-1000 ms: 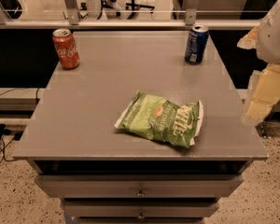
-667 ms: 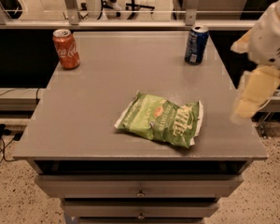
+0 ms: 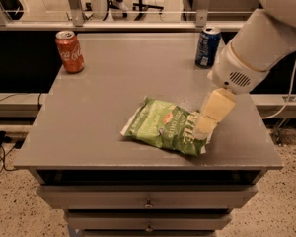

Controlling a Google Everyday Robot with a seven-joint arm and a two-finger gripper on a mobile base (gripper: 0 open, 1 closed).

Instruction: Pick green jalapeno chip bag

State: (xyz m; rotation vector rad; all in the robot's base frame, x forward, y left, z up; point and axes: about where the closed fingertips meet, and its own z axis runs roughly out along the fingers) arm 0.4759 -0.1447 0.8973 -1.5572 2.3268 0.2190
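The green jalapeno chip bag lies flat on the grey table, near the front edge and a little right of the middle. It is light green with white lettering and white sealed ends. My gripper, cream-coloured, hangs from the white arm that reaches in from the upper right. It is over the bag's right end and covers that edge. I cannot tell whether it touches the bag.
An orange-red can stands at the table's back left. A blue can stands at the back right, just behind my arm. Drawers sit under the tabletop. A railing runs behind the table.
My arm has swung left from beyond the table's right edge, and the gripper has come down over the bag's right end. The bag and both cans have not moved.
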